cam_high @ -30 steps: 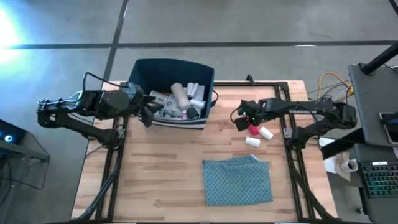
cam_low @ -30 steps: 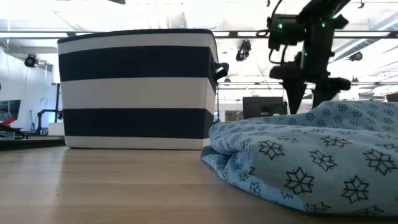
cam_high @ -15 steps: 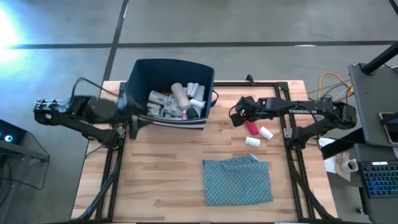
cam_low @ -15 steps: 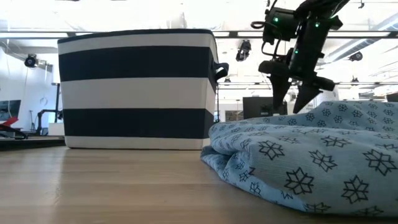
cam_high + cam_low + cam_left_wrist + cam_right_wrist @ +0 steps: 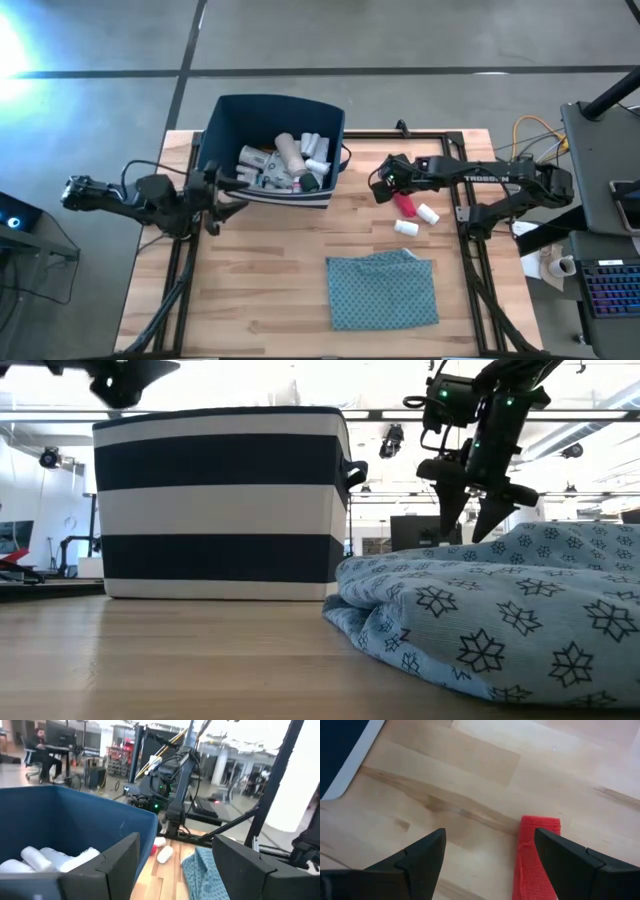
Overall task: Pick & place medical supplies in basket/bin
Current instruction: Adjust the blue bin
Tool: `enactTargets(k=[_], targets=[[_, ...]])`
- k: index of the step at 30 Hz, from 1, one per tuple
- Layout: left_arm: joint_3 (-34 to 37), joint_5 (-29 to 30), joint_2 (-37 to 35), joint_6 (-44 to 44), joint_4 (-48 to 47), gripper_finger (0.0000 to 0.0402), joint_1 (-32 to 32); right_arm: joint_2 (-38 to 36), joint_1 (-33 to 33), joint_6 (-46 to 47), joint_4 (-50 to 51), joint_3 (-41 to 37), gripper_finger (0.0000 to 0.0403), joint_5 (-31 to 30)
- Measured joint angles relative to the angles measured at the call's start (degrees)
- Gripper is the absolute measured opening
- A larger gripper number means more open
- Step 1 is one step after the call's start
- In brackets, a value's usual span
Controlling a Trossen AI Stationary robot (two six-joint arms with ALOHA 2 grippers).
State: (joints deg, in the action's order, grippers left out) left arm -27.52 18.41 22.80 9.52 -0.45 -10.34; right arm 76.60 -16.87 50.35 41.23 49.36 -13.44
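Red roll on table, just under right gripper, nearer one finger; jaws spread, empty. Two white bottles just beyond it. Bin well apart, holding supplies. Left gripper beside bin's wall, jaws apart, empty.

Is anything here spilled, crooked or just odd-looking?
Nothing looks spilled or damaged. The crumpled teal patterned cloth lies bunched on the wooden table, and a red roll with two small white bottles sits outside the navy bin.

Teal patterned cloth bunched on wood table, front-right area.
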Motion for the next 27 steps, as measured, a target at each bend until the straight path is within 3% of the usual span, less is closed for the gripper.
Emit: enactTargets(k=[7, 17, 19, 27], targets=[[7.4, -0.9, -4.5, 0.7, 3.0, 0.023, 0.4, 0.0, -0.1, -0.3, 0.2, 0.0, 0.0293, 0.1], [12.2, -1.7, -5.6, 2.4, 2.5, 0.023, 0.5, 0.0, -0.1, -0.5, 0.2, 0.0, 0.0292, 0.4], [12.3, -4.9, -6.1, 4.3, 2.7, 0.023, 0.5, 0.0, -0.1, -0.4, 0.2, 0.0, 0.0292, 0.4], [7.1, -26.5, -6.2, 8.3, -2.2, 0.023, 0.3, 0.0, -0.1, 0.6, 0.4, 0.0, 0.0292, 0.4]])
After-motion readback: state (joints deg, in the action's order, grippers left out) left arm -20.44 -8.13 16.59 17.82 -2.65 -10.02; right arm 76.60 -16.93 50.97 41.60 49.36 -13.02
